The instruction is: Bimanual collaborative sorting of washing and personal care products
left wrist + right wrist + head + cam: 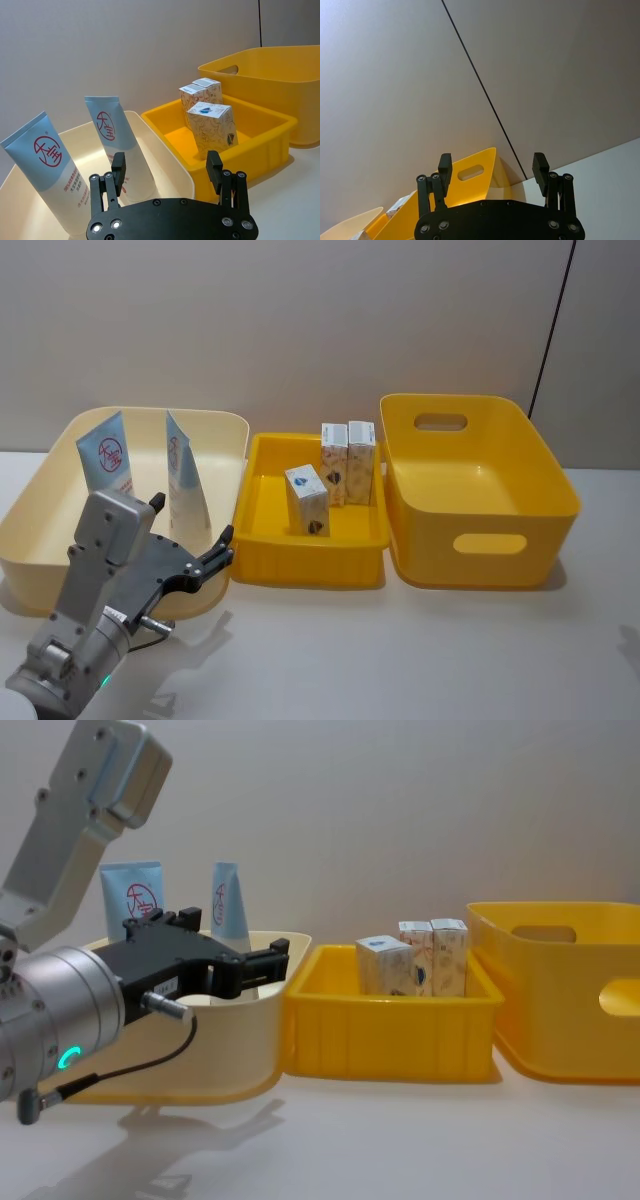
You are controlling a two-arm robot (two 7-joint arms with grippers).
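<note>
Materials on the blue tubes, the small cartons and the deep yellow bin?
The blue tubes look like soft plastic, satin sheen, flat sealed top ends. The cartons look like printed paperboard, matte, sharp folded edges. The deep yellow bin looks like moulded plastic, glossy, with highlights on its rounded walls.

Bright, even light, soft faint shadows on the white table [420,1150]

From my head I look down on the cream bin [35,510], yellow tray [310,565] and deep yellow bin [430,550]; from my chest I see the same three low and side-on. My left wrist camera peers close past my left gripper [166,162] at them; my right wrist's tilts up at the wall [545,75].
</note>
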